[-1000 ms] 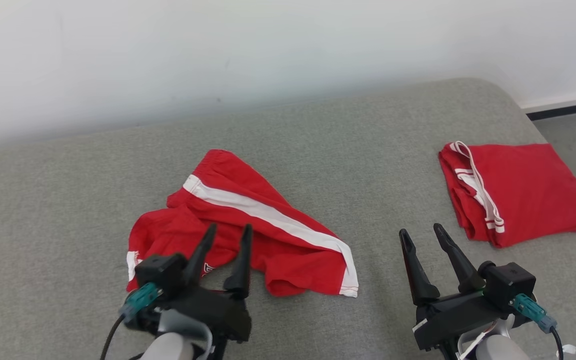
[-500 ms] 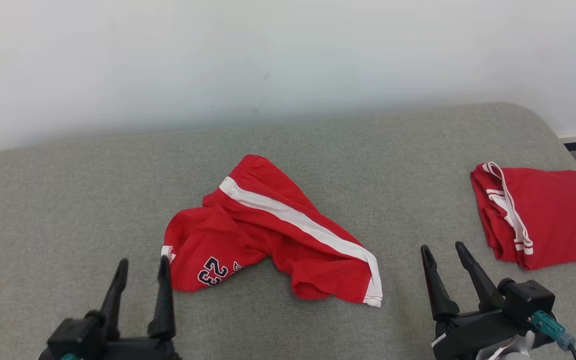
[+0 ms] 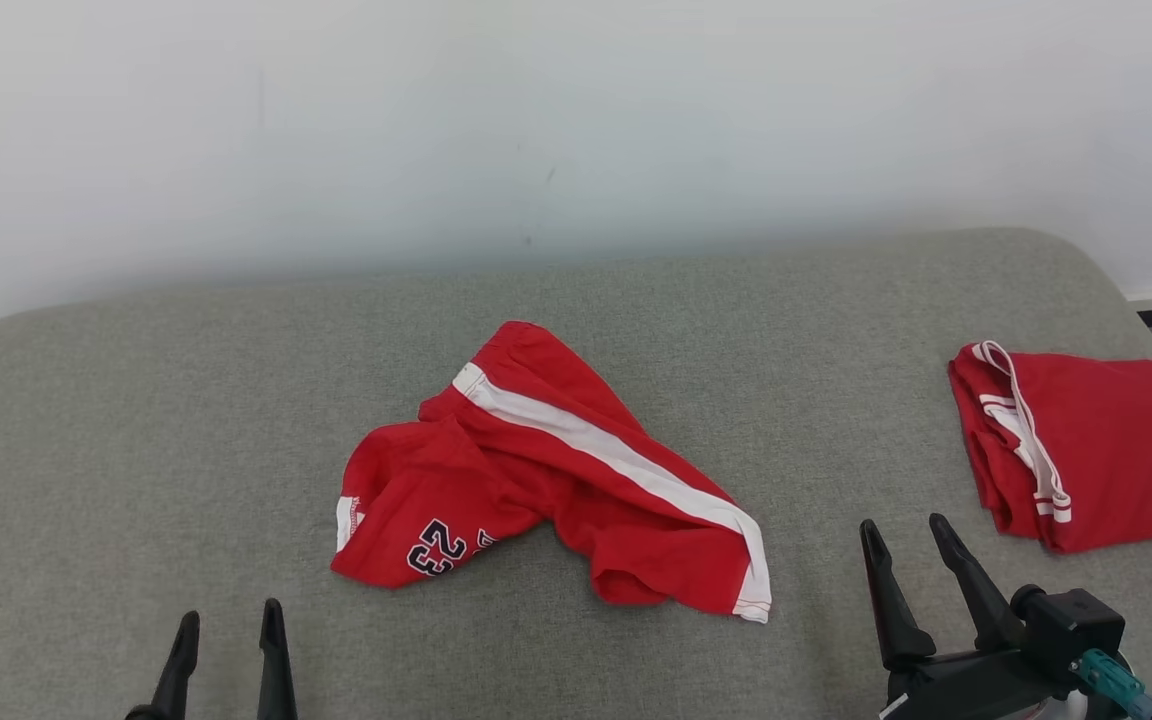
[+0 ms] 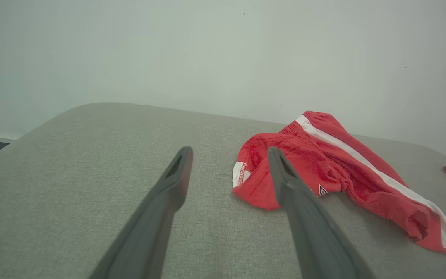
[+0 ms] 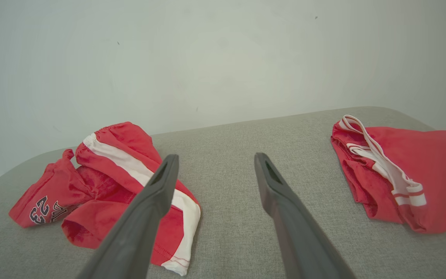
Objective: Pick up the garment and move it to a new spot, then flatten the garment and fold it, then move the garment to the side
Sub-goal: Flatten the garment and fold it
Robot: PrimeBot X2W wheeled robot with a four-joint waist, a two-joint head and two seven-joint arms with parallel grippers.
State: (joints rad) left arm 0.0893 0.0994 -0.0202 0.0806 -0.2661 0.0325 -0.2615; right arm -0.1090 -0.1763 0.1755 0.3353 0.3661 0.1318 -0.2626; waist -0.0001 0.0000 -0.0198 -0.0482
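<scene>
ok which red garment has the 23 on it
The crumpled shorts in the middle, with the long white stripe; the folded garment at right shows no number.

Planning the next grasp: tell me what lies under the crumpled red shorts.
The crumpled shorts lie directly on the grey cushion, whose fabric shows all round them. Their own folded layers cover the patch beneath, so anything there is hidden.

The head view looks forward and down from above the near edge of the grey cushion point(image 3: 136, 420) toward the far wall point(image 3: 576, 100). The wrist views sit low over the cushion, along the left gripper point(image 4: 229, 151) and right gripper point(image 5: 216, 156), facing that wall. All three share the crumpled red shorts point(image 3: 506, 480) mid-cushion.
</scene>
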